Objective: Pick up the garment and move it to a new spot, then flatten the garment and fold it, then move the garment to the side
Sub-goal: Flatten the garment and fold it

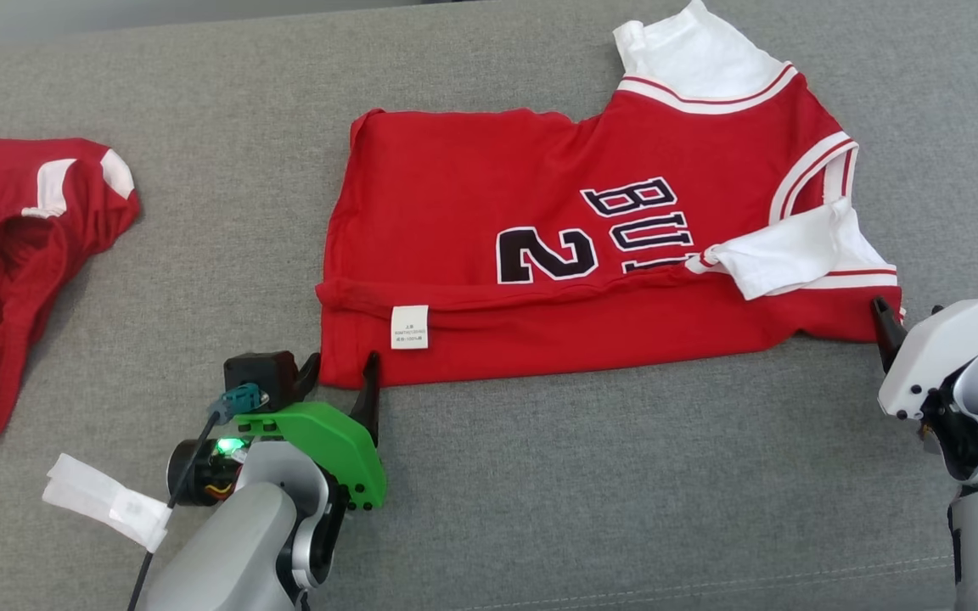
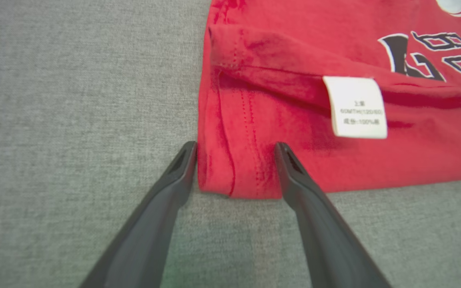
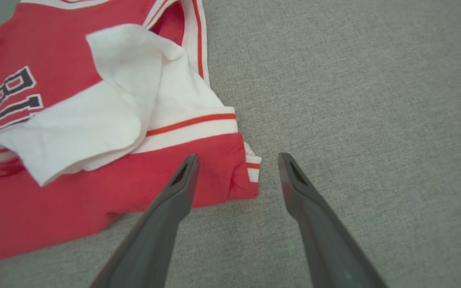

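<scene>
The garment [image 1: 540,255] is a red jersey with white sleeves, black lettering and a white care label [image 1: 409,327], lying on the grey cushion with its near edge folded up over itself. My left gripper [image 1: 343,365] stands open at the jersey's near left corner [image 2: 234,176], one finger on each side of that corner. My right gripper [image 3: 238,160] is open too, astride the near right corner [image 3: 242,176] by the white sleeve [image 3: 94,132]. In the head view one dark right fingertip [image 1: 882,327] touches the jersey's right edge.
A second red and white garment [image 1: 22,255] lies crumpled at the far left of the grey cushion [image 1: 591,492]. A white tag [image 1: 107,501] hangs beside my left forearm. Bare cushion stretches in front of the jersey and to its right.
</scene>
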